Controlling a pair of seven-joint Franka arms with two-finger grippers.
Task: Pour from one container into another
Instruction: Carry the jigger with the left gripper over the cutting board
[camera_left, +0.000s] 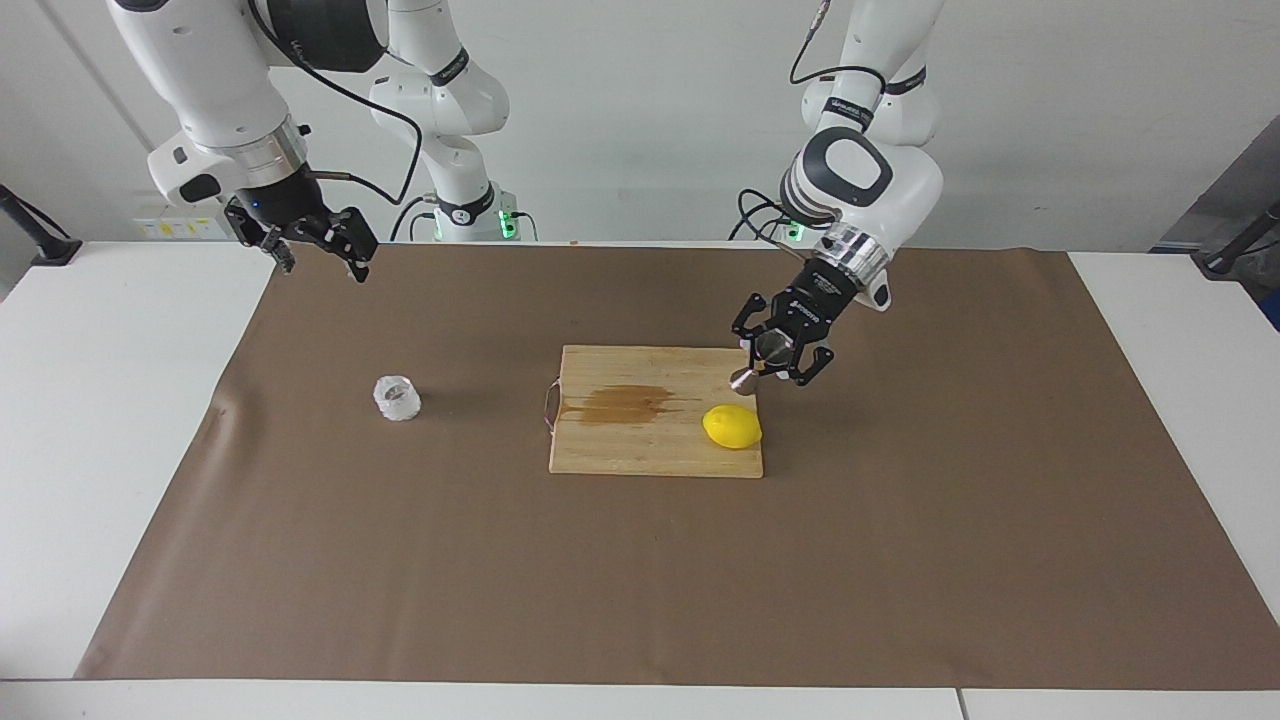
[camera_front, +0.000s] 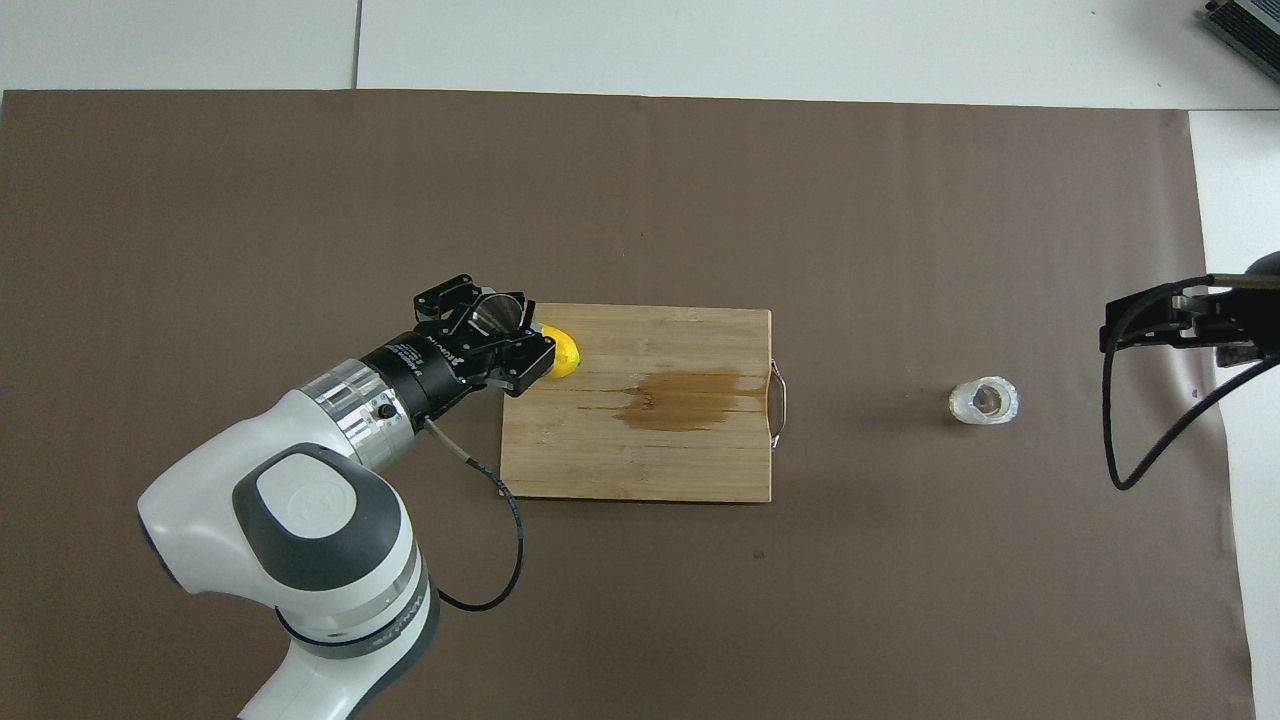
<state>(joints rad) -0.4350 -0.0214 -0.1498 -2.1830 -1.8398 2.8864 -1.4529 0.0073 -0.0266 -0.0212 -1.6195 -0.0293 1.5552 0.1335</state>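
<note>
The clear faceted glass tumbler (camera_left: 397, 397) stands upright on the brown mat toward the right arm's end of the table; it also shows in the overhead view (camera_front: 984, 401). My left gripper (camera_left: 776, 362) is shut on the steel jigger (camera_left: 748, 376) and holds it tilted over the cutting board's corner, above the lemon. In the overhead view the left gripper (camera_front: 497, 332) and the jigger (camera_front: 496, 314) partly cover the lemon. My right gripper (camera_left: 320, 262) waits open and empty, raised over the mat's edge, apart from the tumbler; it also shows in the overhead view (camera_front: 1150, 322).
A wooden cutting board (camera_left: 655, 450) with a brown wet stain (camera_left: 625, 403) lies mid-table (camera_front: 640, 465). A yellow lemon (camera_left: 732, 426) sits on its end toward the left arm (camera_front: 568, 352). A brown mat (camera_left: 640, 580) covers the white table.
</note>
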